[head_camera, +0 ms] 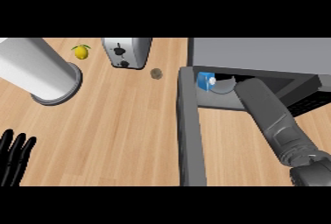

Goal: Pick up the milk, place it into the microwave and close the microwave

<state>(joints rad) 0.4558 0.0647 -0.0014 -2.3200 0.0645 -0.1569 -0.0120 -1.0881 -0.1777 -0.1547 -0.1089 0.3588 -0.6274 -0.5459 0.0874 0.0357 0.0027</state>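
reaching deep into the microwave (pixel 258 52), right forearm (pixel 271 118) hiding the right hand altogether, so cannot tell whether open or curled. wide-open microwave door (pixel 188 131) jutting toward the viewer's edge, across the counter (pixel 123 131). blue-and-white milk (pixel 205 81) standing upright inside the cavity, near its left wall, just beside a pale round plate (pixel 225 85). likely at the release step: best to let go cleanly, draw the arm straight back without brushing the carton, then swing round behind the door to push it shut. tall white cylinder (pixel 35 70) at far left, toaster (pixel 126 51) beyond, left hand (pixel 16 157) resting open, fingers straight, at lower left. small lemon (pixel 81 52) and a brown round thing (pixel 156 73) well clear. main obstacle: the door itself, beside the withdrawing path.
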